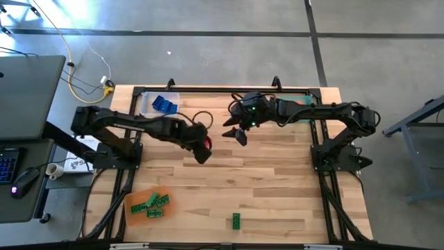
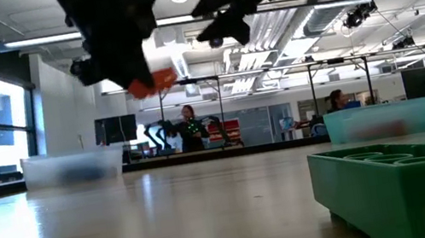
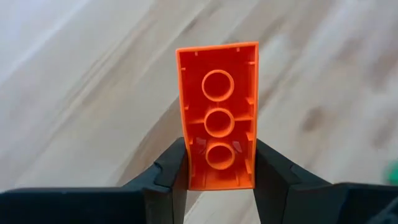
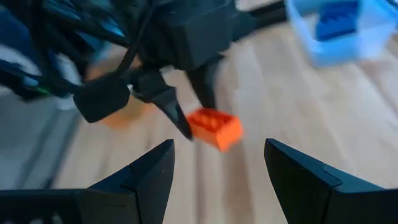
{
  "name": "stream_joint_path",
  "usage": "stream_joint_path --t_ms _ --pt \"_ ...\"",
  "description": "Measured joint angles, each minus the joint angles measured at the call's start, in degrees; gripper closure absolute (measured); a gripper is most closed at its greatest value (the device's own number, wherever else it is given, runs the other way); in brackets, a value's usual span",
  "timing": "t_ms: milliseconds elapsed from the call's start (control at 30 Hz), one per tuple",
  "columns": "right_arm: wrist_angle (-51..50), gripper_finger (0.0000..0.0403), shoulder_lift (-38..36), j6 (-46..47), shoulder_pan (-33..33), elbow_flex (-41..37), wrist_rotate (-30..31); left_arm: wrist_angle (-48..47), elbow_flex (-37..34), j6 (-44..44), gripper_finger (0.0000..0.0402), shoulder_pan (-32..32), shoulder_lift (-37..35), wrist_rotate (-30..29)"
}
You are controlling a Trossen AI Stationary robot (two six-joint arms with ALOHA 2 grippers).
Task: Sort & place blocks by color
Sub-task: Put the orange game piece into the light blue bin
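**Orange block aloft, tray across the desk**

Left tool (image 1: 203, 147) clenched on orange block (image 3: 218, 132), carried above mid-desk (image 1: 277, 173), clear of the wood. Block's long axis running straight out from the fingers (image 3: 168, 180), hollow underside toward the wrist camera, pinched across its short width near one end. Right tool (image 1: 234, 132) released, holding nothing, hovering just beside and facing the block. Blue blocks (image 1: 163, 105) in clear tray (image 1: 147, 104) at far-left corner; green blocks (image 1: 152, 203) on orange tray (image 1: 132, 212) near-left; one green block (image 1: 236, 221) loose near the front edge. Probably a handover to the right tool. Plenty of bare wood below.
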Motion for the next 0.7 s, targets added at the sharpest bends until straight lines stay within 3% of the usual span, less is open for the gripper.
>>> stream_joint_path --t_ms 167,467,700 --pt "6.4 0.0167 0.0 5.9 0.2 0.0 -4.9 6.3 0.1 7.9 0.0294 1.2 -4.4 3.5" --pt "17.8 0.0167 0.0 8.8 1.3 0.0 -4.6 10.5 0.1 17.2 0.0294 2.7 -10.0 11.0" --pt "23.3 0.0167 -0.1 9.0 2.1 0.0 -4.4 13.3 0.1 22.7 0.0294 1.8 -12.1 11.4"
